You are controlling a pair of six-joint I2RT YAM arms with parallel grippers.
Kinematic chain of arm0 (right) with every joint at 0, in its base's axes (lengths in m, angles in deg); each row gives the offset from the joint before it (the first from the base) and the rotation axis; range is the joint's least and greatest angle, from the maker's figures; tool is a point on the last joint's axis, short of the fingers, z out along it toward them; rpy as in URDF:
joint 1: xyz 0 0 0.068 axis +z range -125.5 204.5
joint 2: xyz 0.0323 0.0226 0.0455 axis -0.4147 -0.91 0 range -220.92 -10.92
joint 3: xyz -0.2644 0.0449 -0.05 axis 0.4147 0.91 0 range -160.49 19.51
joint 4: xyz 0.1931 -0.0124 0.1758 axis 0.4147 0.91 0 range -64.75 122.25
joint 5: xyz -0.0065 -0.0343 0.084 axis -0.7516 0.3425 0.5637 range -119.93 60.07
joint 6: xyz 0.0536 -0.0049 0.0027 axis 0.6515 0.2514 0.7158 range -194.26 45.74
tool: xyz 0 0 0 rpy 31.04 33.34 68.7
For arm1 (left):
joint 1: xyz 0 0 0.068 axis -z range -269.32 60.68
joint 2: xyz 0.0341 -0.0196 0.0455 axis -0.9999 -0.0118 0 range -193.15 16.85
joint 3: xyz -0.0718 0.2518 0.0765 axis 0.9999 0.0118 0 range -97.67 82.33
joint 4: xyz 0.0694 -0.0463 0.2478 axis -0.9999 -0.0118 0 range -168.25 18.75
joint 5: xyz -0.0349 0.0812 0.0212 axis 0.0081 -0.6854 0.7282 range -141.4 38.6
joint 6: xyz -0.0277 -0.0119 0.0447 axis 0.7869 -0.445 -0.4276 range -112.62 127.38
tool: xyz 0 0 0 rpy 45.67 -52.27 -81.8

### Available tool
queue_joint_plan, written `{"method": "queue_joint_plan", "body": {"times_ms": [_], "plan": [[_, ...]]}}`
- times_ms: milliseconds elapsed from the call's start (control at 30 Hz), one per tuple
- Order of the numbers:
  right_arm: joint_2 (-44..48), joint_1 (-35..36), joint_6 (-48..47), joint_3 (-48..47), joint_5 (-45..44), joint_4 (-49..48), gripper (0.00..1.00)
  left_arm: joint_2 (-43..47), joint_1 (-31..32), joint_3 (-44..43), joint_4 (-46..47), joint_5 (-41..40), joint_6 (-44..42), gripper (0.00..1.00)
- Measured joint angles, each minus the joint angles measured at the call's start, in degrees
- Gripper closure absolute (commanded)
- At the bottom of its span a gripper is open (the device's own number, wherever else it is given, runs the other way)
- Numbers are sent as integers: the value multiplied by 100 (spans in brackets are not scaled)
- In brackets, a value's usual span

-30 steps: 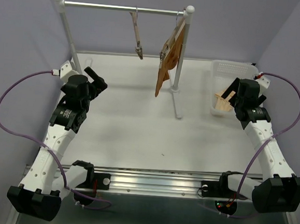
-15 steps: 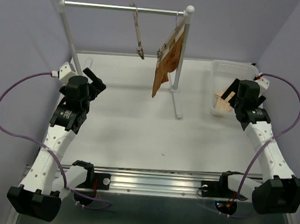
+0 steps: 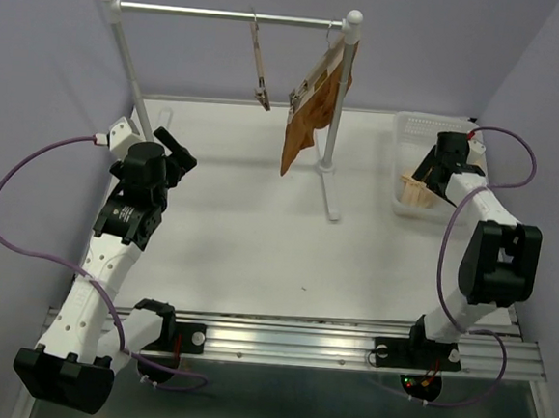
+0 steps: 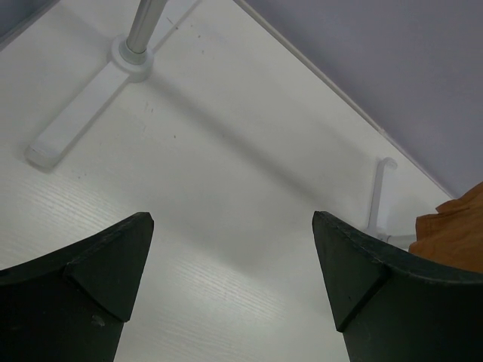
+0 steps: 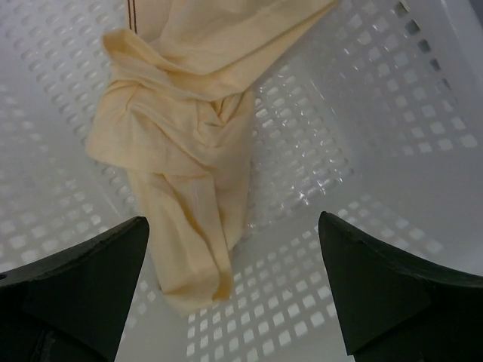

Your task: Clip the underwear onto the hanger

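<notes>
The underwear (image 5: 181,151), a crumpled pale beige cloth, lies inside the white perforated basket (image 5: 355,143); from above the underwear (image 3: 415,187) shows at the basket's near end. My right gripper (image 5: 232,220) hangs open just over it, the cloth's lower end near the left finger, nothing held. Seen from above, the right gripper (image 3: 430,172) reaches down into the basket (image 3: 423,129). The hanger (image 3: 259,72), a bare wooden bar with a metal clip, hangs from the rail. My left gripper (image 4: 232,219) is open over bare table, at the left (image 3: 176,149).
A white clothes rack (image 3: 227,15) stands at the back, its right post and foot (image 3: 329,189) mid-table, its left foot (image 4: 83,109) ahead of the left gripper. A second wooden hanger carries a rust-brown garment (image 3: 313,110), whose edge (image 4: 453,235) shows at right.
My right arm has reached forward and down, its elbow lowered, and the gripper has moved farther over the basket. The rust-brown garment has swung a little left. The left arm is still.
</notes>
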Motion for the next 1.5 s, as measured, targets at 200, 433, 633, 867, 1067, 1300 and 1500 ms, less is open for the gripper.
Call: {"method": "queue_joint_plan", "body": {"times_ms": [200,433,633,867,1067,1300,1500], "plan": [[-1390,-221,-256,-903,254,-149,0,13,0,52,24,-7,24,1],[-2365,-282,-428,-1652,337,-452,3,7,-4,74,63,-44,24,1],[-2916,-413,-398,-1875,361,-688,59,-37,-9,74,70,-57,24,1],[-2844,-413,-531,-1851,431,-951,99,-31,-17,127,142,-63,26,1],[-2122,-413,-929,-1698,728,-907,99,-15,-31,280,238,39,37,1],[-136,39,-1281,-1423,1366,-761,94,2,-42,356,278,262,114,1],[793,1891,-1467,-1139,2535,-533,89,96,-42,605,260,376,170,1]]}}
